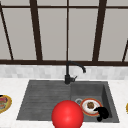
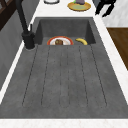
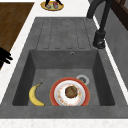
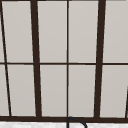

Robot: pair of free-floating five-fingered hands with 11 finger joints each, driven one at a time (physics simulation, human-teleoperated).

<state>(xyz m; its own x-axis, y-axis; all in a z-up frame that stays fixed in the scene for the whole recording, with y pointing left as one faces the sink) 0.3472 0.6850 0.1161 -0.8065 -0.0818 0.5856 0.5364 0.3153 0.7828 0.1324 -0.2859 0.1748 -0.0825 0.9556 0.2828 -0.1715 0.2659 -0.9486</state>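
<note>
One right robot hand (image 1: 102, 113) over counter's front edge before basin, fingers relaxed, grasping nothing

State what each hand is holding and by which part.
Nothing is held. The right hand hangs with fingers spread loosely over the counter's front edge, in front of the sink basin. The left hand shows at the left counter's edge.

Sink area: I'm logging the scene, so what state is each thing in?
Plate: flat in the basin, brown food on it.
Banana: lying beside the plate, not touching.
Faucet: no water visible.
Right hand: open, holding nothing.
Left hand: above the yellow plate.
</note>
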